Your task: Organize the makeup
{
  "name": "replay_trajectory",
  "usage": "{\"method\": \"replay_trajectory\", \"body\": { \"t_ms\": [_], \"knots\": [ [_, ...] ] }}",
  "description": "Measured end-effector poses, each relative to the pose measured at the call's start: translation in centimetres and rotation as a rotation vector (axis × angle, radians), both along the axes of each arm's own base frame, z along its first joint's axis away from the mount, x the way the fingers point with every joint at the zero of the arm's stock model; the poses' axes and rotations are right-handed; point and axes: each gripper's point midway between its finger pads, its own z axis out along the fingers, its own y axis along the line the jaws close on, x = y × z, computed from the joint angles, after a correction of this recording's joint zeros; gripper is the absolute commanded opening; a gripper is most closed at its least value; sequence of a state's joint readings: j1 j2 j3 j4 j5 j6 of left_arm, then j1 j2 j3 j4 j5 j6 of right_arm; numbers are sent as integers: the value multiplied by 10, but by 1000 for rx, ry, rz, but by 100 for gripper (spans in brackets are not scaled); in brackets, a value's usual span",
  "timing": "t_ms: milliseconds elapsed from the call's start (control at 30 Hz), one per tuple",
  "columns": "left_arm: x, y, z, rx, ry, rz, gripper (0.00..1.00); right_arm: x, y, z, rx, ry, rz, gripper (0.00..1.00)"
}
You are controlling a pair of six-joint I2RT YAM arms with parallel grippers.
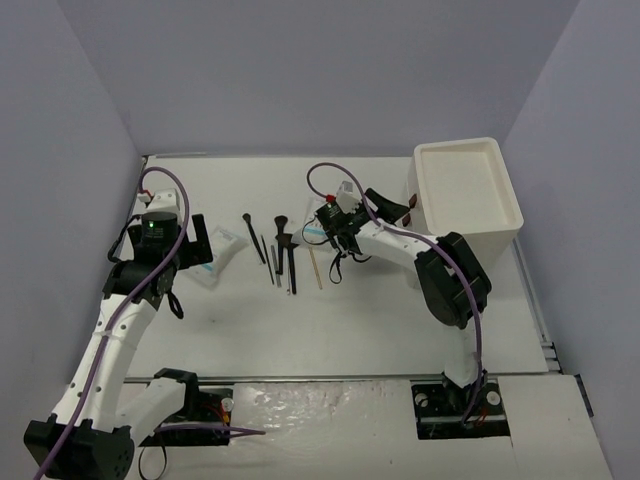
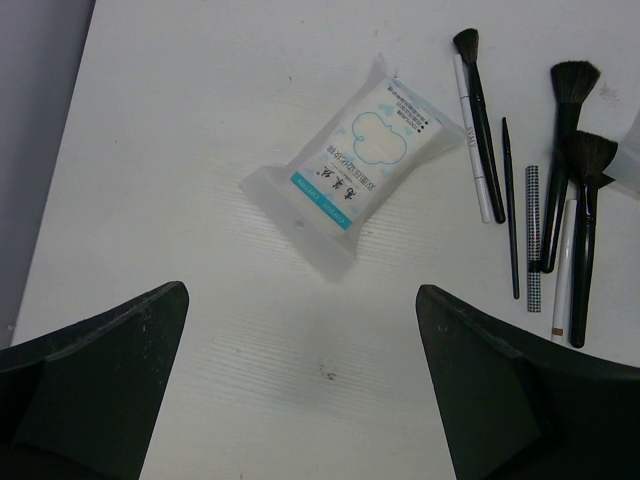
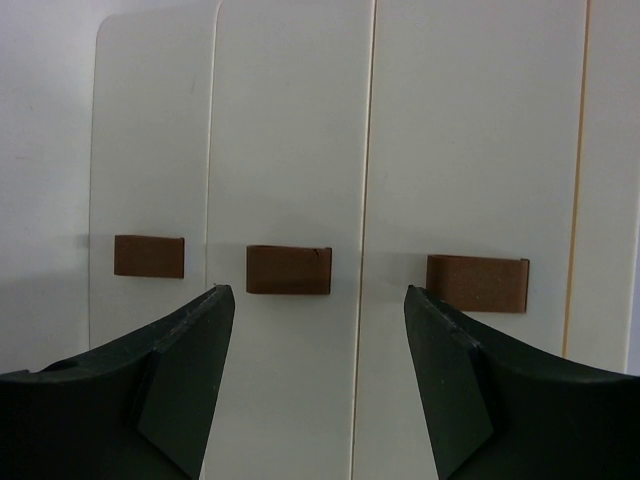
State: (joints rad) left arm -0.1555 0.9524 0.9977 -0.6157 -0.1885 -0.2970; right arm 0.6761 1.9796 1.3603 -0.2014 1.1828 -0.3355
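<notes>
Currently, the left end effector (image 2: 302, 295) hovers open over the packet (image 2: 350, 165).

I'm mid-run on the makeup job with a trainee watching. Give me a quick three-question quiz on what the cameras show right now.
1. True or false: the left gripper is open above the table, and the white packet lies free beyond its fingers.
2. How many fluffy-headed brushes show in the left wrist view?
3. The right gripper faces: A the brushes; B the drawer fronts with brown handles; C the packet.
Key: 1 true; 2 three; 3 B.
</notes>
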Motion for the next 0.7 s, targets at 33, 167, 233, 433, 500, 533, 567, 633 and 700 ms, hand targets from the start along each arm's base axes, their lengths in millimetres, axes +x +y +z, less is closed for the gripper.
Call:
{"method": "replay_trajectory", "body": {
  "t_ms": [33, 167, 233, 433, 500, 533, 567, 633, 700],
  "knots": [
    [0, 0, 0, -1, 0, 1, 97, 2, 0, -1, -4, 0, 0, 65],
    [0, 1, 0, -3, 0, 4, 97, 8, 4, -9, -28, 10, 8, 64],
    [0, 1, 0, -3, 1, 4, 97, 11, 5, -13, -36, 14, 8, 64],
    [0, 2, -1, -5, 2, 4, 97, 16, 0, -25, -60, 30, -7, 63],
    [0, 2, -1, -6, 2, 5, 97, 17, -2, -24, -59, 23, -14, 63],
    [0, 2, -1, -7, 2, 6, 97, 18, -3, -23, -59, 18, -17, 63],
    [0, 2, -1, -7, 2, 6, 97, 18, -4, -22, -62, 15, -22, 62],
    [0, 2, -1, -8, 2, 6, 97, 18, -7, -21, -70, 11, -31, 61],
    [0, 2, -1, -9, 2, 6, 97, 19, -9, -19, -75, 6, -38, 60]
  ]
}}
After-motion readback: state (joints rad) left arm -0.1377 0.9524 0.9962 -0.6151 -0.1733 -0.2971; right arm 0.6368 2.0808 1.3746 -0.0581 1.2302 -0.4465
